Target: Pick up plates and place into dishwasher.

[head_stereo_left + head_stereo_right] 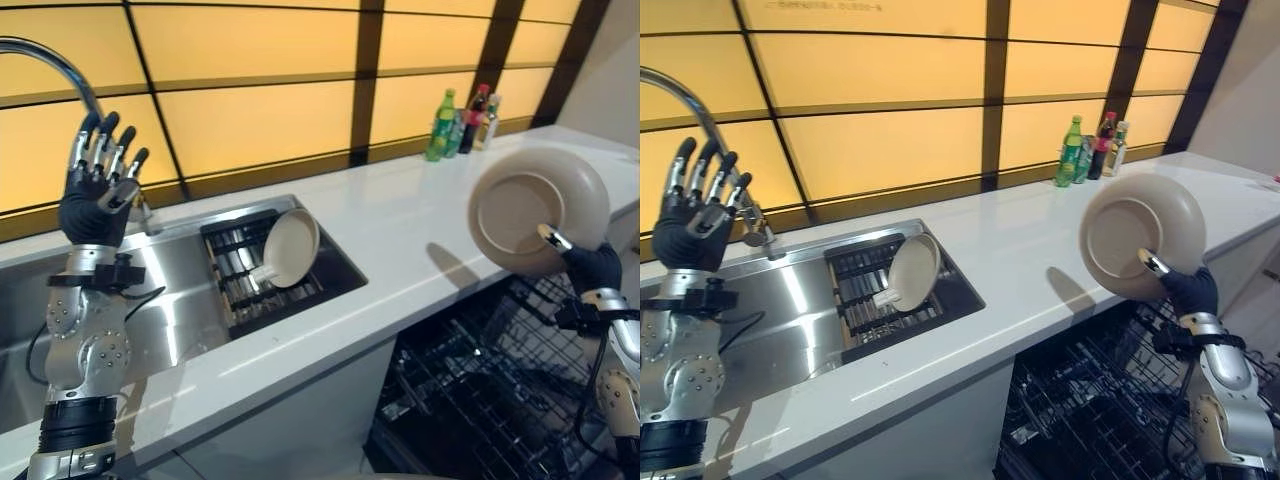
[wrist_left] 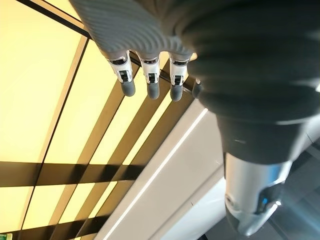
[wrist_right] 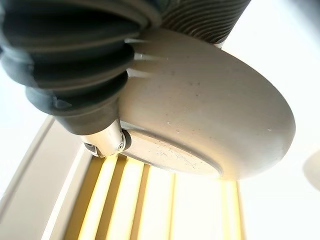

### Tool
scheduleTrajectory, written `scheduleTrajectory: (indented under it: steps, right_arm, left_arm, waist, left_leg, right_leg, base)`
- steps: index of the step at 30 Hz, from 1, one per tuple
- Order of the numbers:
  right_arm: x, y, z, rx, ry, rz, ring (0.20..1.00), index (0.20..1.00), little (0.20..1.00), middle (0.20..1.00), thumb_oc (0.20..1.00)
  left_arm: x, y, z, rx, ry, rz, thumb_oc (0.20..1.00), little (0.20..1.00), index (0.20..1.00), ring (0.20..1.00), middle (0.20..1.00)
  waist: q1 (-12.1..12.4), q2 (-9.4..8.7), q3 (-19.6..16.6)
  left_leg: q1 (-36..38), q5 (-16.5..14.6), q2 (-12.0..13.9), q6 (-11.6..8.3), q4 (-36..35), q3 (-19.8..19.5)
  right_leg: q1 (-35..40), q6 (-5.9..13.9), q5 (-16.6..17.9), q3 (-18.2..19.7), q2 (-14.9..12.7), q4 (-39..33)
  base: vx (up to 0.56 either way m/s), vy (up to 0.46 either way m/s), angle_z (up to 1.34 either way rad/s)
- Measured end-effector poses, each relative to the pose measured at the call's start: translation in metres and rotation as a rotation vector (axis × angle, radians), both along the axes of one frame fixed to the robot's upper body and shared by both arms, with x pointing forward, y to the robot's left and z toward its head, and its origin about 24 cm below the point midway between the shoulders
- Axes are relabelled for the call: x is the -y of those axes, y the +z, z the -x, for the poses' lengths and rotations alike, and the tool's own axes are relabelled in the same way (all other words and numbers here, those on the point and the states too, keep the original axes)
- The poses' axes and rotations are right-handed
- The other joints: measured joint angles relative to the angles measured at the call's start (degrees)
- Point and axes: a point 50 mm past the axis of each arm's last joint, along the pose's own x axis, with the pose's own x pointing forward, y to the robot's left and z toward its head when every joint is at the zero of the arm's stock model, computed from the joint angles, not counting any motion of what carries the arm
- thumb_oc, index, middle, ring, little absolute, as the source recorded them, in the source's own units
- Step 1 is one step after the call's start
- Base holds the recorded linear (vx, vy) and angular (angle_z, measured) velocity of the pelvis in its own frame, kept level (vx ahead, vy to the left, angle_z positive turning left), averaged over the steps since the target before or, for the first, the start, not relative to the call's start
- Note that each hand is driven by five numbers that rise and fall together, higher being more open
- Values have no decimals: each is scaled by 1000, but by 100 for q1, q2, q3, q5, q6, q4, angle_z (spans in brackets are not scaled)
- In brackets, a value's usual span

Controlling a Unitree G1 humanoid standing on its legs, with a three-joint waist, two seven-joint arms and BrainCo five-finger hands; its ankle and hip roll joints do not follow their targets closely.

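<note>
Above the white counter (image 1: 400, 240) and the open dishwasher (image 1: 500, 400), my right hand (image 1: 590, 268) pinches a beige plate (image 1: 535, 205) upright; my left hand (image 1: 95, 190) hangs raised with fingers spread over the sink (image 1: 180, 300).

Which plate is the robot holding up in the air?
The big beige round plate pinched in the right robot hand; the smaller one leans in the sink rack.

Beige plates, white counter, amber panels

The held plate (image 1: 538, 208) and the racked plate (image 1: 291, 247) were plain beige; the counter (image 1: 400, 235) white; the sink (image 1: 170, 300) steel-grey; the dishwasher rack (image 1: 490, 400) black wire. At twelve o'clock, the wall panels (image 1: 250, 120) glowed amber between dark bars, with a green bottle (image 1: 441, 126) alongside.
</note>
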Motion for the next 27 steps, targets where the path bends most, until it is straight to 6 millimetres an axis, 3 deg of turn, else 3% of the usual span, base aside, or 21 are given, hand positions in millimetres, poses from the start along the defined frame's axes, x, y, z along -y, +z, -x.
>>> scheduleTrajectory:
  steps: [5,12,16,22,27]
  right_arm:
    - [30,-28,19,-136,-158,-4,200,200,200,200,200]
    - [46,-63,35,-323,-224,-67,200,200,200,200,200]
    - [42,-72,34,-390,-125,-90,200,200,200,200,200]
    - [27,-106,38,-609,125,-72,200,200,200,200,200]
    - [27,-109,39,-732,273,23,200,200,200,200,200]
  left_arm:
    - [-13,-4,1,-23,49,8,1000,1000,1000,1000,1000]
    - [-15,-2,0,-31,63,-23,1000,1000,1000,1000,1000]
    - [-14,-1,-1,-31,67,-35,1000,1000,1000,1000,1000]
    - [-12,-1,-2,-35,60,-36,1000,1000,1000,1000,1000]
    - [-12,1,-2,-32,63,-40,1000,1000,1000,1000,1000]
  waist:
    - [-187,15,72]
    - [-298,70,219]
    - [-270,99,323]
    - [-116,41,404]
    - [40,-13,421]
  left_leg:
    - [0,-40,-13,27,-5,164]
    - [15,-35,-15,-8,6,294]
    - [22,-47,-8,10,-1,308]
    - [109,-64,61,-10,-1,305]
    - [110,-48,79,-41,20,283]
  right_leg:
    - [-99,30,27,101,14,-6]
    - [-172,-14,119,112,29,2]
    - [-171,-21,130,109,37,0]
    - [-76,-42,91,23,84,-28]
    - [-67,-73,124,-101,82,-21]
  base:
    - [17,-26,-18]
    - [3,-36,-11]
    - [12,-58,-2]
    - [24,-74,1]
    - [20,-67,2]
